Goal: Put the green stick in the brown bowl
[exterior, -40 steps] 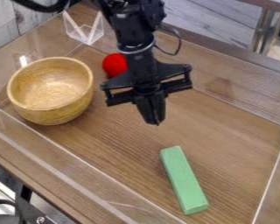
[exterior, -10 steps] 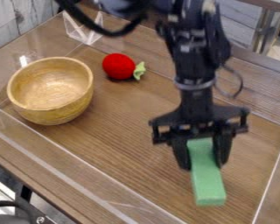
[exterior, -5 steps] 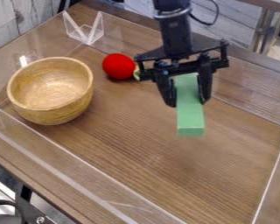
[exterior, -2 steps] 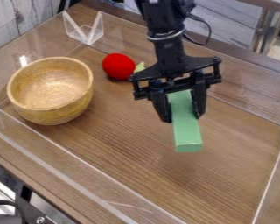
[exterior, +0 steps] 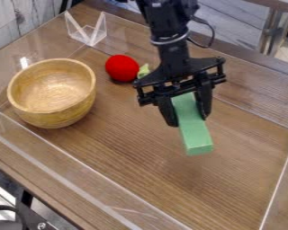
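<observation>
Camera view, gripper (exterior: 183, 105) holding green stick (exterior: 194, 131) aloft, brown bowl (exterior: 50, 91) apart, no legible writing

Soft, even daylight, slight glare on the table (exterior: 86, 171), low resolution and mild overall blur.

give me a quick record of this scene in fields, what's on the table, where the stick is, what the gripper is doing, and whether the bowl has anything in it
surface: wooden table with clear side walls
gripper: pointing down, shut on the green stick
green stick: held by its upper end, hanging tilted above the table, right of centre
brown bowl: at left, upright, nothing in it
red fruit: on the table between bowl and gripper
clear plastic stand: far back, left
task status: stick lifted, not yet in the bowl
</observation>
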### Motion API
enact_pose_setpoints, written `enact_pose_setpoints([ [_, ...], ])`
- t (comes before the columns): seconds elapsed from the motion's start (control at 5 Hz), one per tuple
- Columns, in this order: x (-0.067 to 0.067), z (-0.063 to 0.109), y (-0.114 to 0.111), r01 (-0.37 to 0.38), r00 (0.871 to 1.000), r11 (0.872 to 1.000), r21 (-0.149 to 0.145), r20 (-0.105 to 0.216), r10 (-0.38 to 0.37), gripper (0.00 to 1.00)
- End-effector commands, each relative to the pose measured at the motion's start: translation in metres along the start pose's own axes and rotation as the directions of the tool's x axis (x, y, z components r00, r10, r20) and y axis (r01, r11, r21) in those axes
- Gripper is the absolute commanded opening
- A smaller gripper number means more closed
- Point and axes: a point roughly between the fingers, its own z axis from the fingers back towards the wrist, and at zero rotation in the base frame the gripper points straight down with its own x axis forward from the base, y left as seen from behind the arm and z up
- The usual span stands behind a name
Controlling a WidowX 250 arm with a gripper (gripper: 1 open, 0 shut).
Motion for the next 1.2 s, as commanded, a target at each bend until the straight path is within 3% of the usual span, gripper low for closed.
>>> enact_pose_setpoints([
  [0.0,-0.003,0.008,-0.013,-0.016,0.999,0.999,-0.045,0.05,0.018,0.0],
  [0.2,-0.012,0.015,-0.02,-0.078,0.994,0.995,-0.057,0.068,0.082,0.0],
  [0.4,-0.019,0.02,-0.024,-0.158,0.982,0.985,-0.069,0.094,0.164,0.0],
  [0.8,-0.012,0.021,-0.033,-0.13,0.985,0.989,-0.066,0.106,0.136,0.0],
  [1.0,0.001,0.033,-0.034,-0.133,0.98,0.988,-0.079,0.135,0.143,0.0],
])
